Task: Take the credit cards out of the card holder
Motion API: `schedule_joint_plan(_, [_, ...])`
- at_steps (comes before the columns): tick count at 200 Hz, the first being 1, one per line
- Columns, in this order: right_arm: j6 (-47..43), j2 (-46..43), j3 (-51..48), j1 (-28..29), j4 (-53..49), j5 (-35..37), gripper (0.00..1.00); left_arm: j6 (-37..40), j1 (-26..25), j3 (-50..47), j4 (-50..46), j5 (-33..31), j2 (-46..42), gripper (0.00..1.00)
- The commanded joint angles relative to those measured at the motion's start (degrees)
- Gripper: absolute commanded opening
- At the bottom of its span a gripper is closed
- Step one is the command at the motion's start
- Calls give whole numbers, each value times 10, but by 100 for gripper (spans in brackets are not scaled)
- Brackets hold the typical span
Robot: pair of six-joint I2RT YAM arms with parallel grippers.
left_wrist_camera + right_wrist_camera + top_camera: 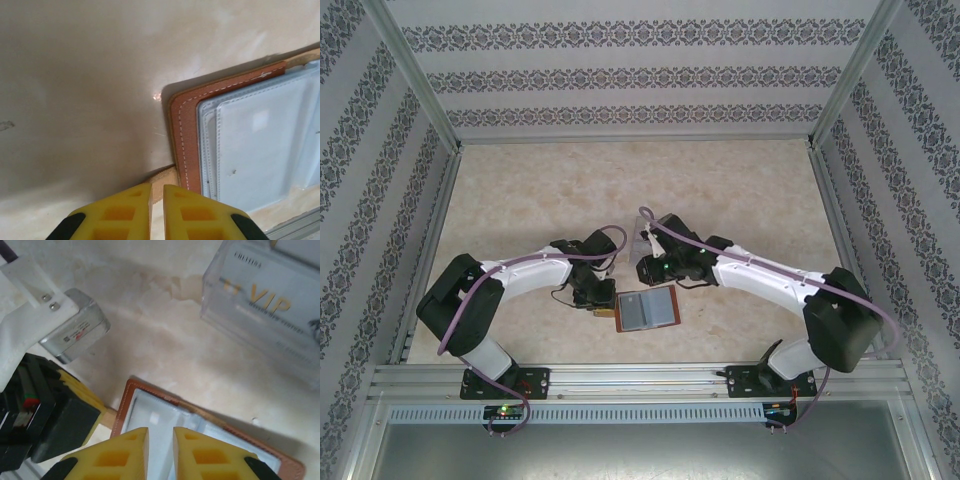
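The card holder point(648, 310) lies open on the table near the front, reddish-brown rim around blue-grey pockets point(260, 150). I cannot make out a credit card inside the pockets. My left gripper point(157, 187) is at the holder's left edge, its yellow fingers shut on the tan side tab point(166, 179); from above it is at the holder's left side point(603, 303). My right gripper point(160, 432) hovers well above the table by the holder's back edge, near its far left corner, jaws narrowly open with nothing between them.
A clear plastic tray point(265, 310) stands just behind the holder point(645, 245), with a pale card printed VIP in it. The left arm's wrist point(45, 405) crowds the holder's left side. Patterned walls close the table in on three sides.
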Motion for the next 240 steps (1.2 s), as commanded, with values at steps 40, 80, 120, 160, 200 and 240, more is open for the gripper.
schedule_joint_plan(40, [101, -36, -54, 48, 67, 0, 22, 8, -5, -21, 13, -3, 8, 15])
schedule_joint_plan(80, [168, -39, -89, 75, 108, 9, 27, 15, -5, -32, 19, -3, 9, 15])
schedule_joint_plan(120, [251, -10, -100, 90, 121, -12, 24, 13, -5, -46, 32, -1, 5, 15])
schedule_joint_plan(160, [275, 30, -90, 114, 147, -24, 25, 6, -5, -59, 46, 3, -4, 15])
schedule_joint_plan(200, [278, 77, -66, 123, 141, -26, 26, 1, -5, -62, 50, 3, -7, 15])
schedule_joint_plan(240, [270, 106, -52, 123, 111, -20, 32, 1, -5, -64, 50, 3, -9, 15])
